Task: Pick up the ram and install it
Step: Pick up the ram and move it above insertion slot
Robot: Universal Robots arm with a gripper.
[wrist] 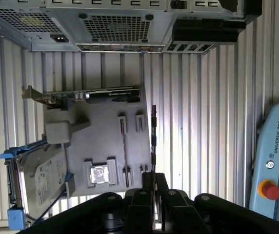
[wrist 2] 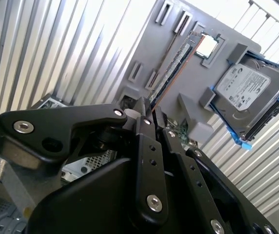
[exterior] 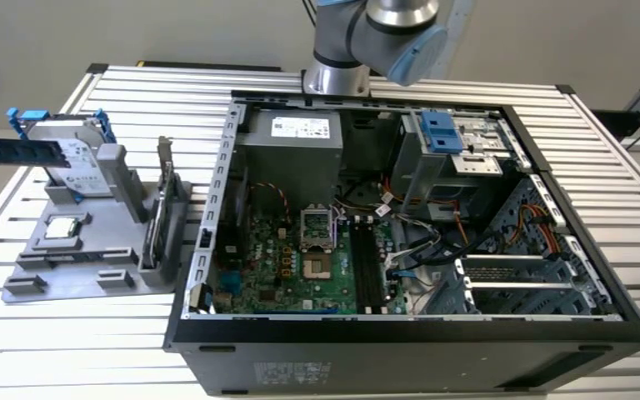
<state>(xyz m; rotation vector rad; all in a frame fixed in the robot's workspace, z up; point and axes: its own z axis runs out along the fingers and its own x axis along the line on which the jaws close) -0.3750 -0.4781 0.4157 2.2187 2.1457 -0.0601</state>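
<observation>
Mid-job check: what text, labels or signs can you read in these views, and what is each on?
On the hard drive: a white label, print too small to read.
On the power supply sticker: blurred.
On the case front label: unreadable.
On the pendant with the red button: maker's lettering along its edge, left unquoted.
On the ram held in the pincer: no legible print.

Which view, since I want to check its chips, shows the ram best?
The second wrist view: the long, thin, blue-green ram shows its chip-lined face. The first wrist view shows it edge-on; at the exterior view's left it is a dark bar.
</observation>
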